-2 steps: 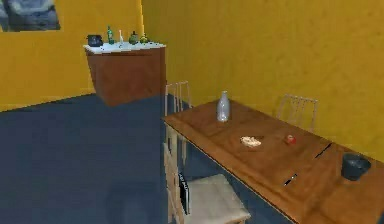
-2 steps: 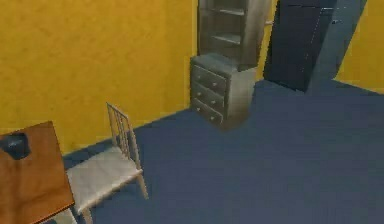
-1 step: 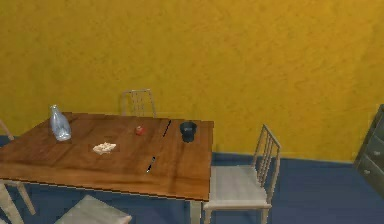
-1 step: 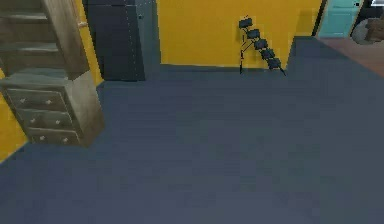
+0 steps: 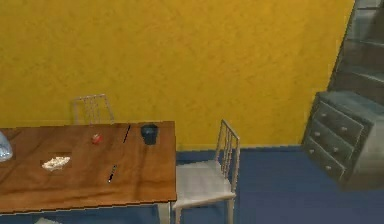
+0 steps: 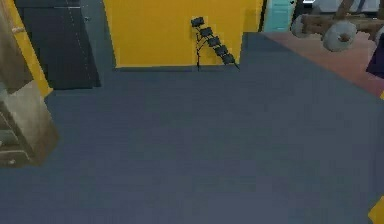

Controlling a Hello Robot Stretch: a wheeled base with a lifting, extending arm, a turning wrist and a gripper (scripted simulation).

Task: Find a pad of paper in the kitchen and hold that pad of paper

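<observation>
Nearest in the forward view, a wooden surface [image 5: 140, 175] is seen at the lower left. A small dark pen-like thing [image 5: 112, 174] lies closest to the surface's near edge. A little farther in and toward the left edge, a small pale flat thing [image 5: 57, 161] lies on the wood. It may be the pad of paper, though this cannot be told for certain. A bluish-white thing [image 5: 4, 150] is cut off at the surface's left edge. Along the far edge are found a small red round thing [image 5: 96, 139], a thin dark stick [image 5: 126, 133] and, at the far right corner, a dark blue cup [image 5: 149, 133]. A pale chair [image 5: 210, 178] is set just beside the right edge, and a second chair [image 5: 92, 108] stands behind the far edge. Farther right, a grey dresser [image 5: 343, 135] is placed against the yellow wall [image 5: 200, 50].

In the arm side view, grey-blue floor [image 6: 200, 150] lies nearest, with a wooden piece of furniture [image 6: 20, 110] at the left. Beyond it, a dark panel [image 6: 60, 45] and a black stepped stand [image 6: 212, 45] are seen.

The state of the jaws cannot be told.
</observation>
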